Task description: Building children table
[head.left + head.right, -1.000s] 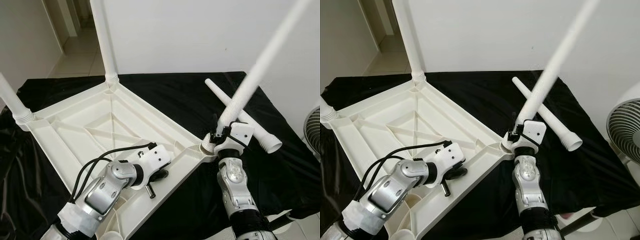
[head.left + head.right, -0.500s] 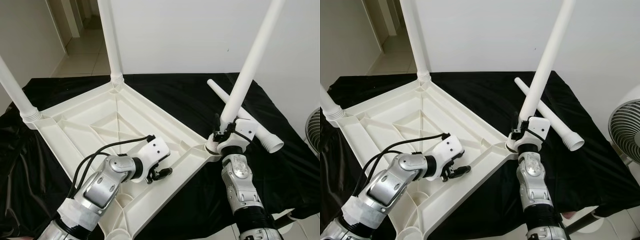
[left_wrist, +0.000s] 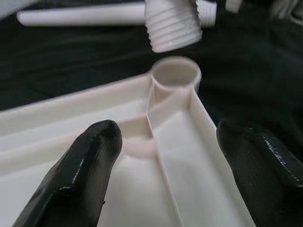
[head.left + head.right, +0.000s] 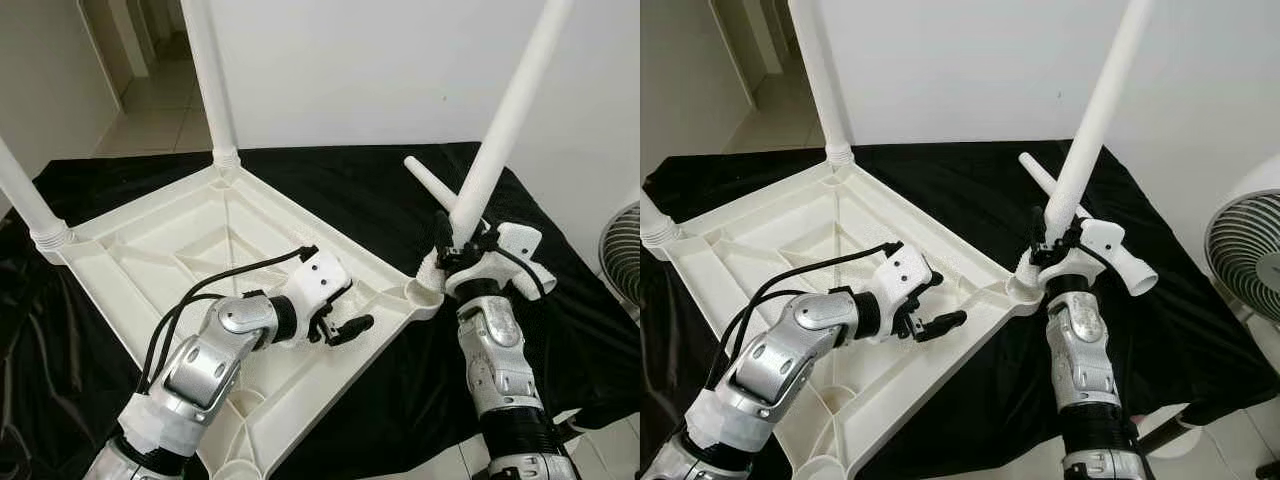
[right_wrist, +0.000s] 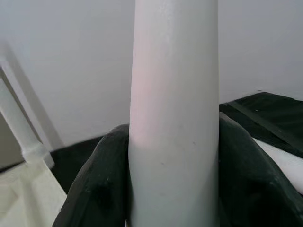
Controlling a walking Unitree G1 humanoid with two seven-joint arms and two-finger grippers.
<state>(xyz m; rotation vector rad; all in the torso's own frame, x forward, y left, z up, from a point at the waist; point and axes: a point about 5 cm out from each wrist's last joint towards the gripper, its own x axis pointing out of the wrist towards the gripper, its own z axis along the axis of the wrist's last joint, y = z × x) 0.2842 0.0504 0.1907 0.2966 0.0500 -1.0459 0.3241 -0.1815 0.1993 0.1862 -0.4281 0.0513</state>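
Gripping a white table leg (image 4: 505, 115) near its threaded end, my right gripper (image 4: 452, 238) holds it tilted just above the empty corner socket (image 3: 175, 74) of the upturned white tabletop (image 4: 180, 260), the threads not yet seated. My left gripper (image 4: 345, 328) hovers over the tabletop's underside just short of that socket, fingers (image 3: 85, 165) spread and empty. Beyond my right gripper, a spare leg (image 4: 1120, 262) lies on the black cloth (image 4: 350, 190).

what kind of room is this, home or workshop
Most likely a room in a home. A tiled hallway leads off past plain white walls, a household fan stands at the right, and the upturned white plastic table lies on a black cloth rather than a workbench.
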